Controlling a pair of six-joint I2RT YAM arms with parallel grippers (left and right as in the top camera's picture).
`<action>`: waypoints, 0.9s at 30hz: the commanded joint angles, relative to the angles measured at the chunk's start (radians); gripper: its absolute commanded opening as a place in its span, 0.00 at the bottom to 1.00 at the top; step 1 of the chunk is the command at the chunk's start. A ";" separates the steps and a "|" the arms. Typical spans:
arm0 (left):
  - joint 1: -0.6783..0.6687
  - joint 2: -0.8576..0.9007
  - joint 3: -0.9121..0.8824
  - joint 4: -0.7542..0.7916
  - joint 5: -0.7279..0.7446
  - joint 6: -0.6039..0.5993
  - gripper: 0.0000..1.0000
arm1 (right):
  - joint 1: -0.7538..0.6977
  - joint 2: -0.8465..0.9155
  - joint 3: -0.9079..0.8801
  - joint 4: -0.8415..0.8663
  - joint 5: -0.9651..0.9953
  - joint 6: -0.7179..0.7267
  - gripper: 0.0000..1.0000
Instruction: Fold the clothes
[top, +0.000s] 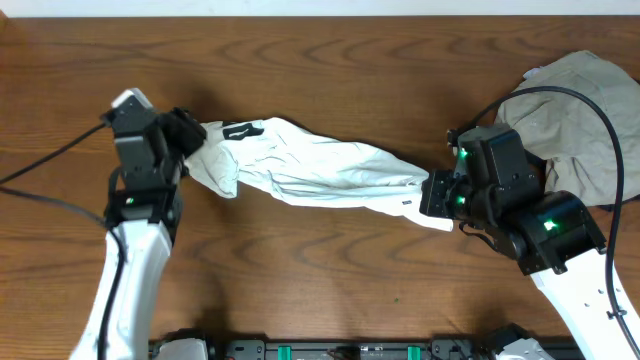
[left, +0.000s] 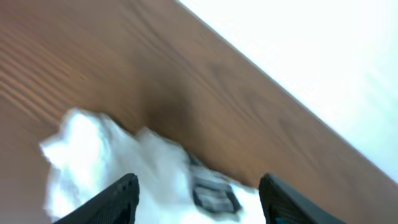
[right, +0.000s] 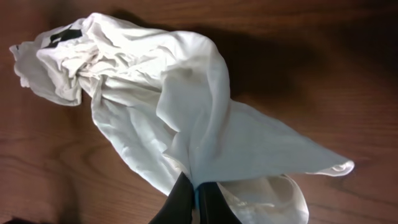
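- Dark wood-grain table (top: 330, 40) under both arms; nothing else on it but cloth & cables.
- Task item, white T-shirt (top: 320, 165): bunched into a long twisted rope across table centre, running between the 2 grippers; black lettering (top: 240, 130) shows near its left end; not spread flat, no fold made yet.
- Far right: grey-beige shirt (top: 580, 100) in a heap, partly under the right arm; apart from the T-shirt; neither gripper on it.
- At the T-shirt's left end, left gripper (top: 188, 130); wrist view shows its fingers (left: 118, 199) spread wide w/ cloth lying between & below them; no pinch on the cloth that I can see.
- At the other end, right gripper (right: 196, 196) pressed together on a thin fold of the T-shirt, near what looks like the hem; cloth fans out from the pinch.
- Handling, my guess: light, limp knit; no stiffness, so it sags & drags wherever unsupported; creases easily; not fragile; thin edge can slip from a shallow bite.
- Where to hold: single layer at corners, i.e. shoulder seams or hem corners, not a wad; a wad grip keeps the twist in; 2 corners drawn apart should flatten it before any fold.
- Risk: catching several layers at once; right arm's sweep snagging the grey-beige shirt.
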 joint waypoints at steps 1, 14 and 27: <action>-0.035 -0.014 0.004 -0.116 0.281 -0.015 0.64 | -0.008 -0.005 0.014 0.008 0.031 0.009 0.01; -0.311 0.126 0.003 -0.356 0.352 -0.271 0.73 | -0.008 -0.005 0.014 0.041 0.026 0.020 0.01; -0.311 0.330 0.003 -0.262 0.353 -0.373 0.79 | -0.008 -0.005 0.014 0.039 0.024 0.020 0.01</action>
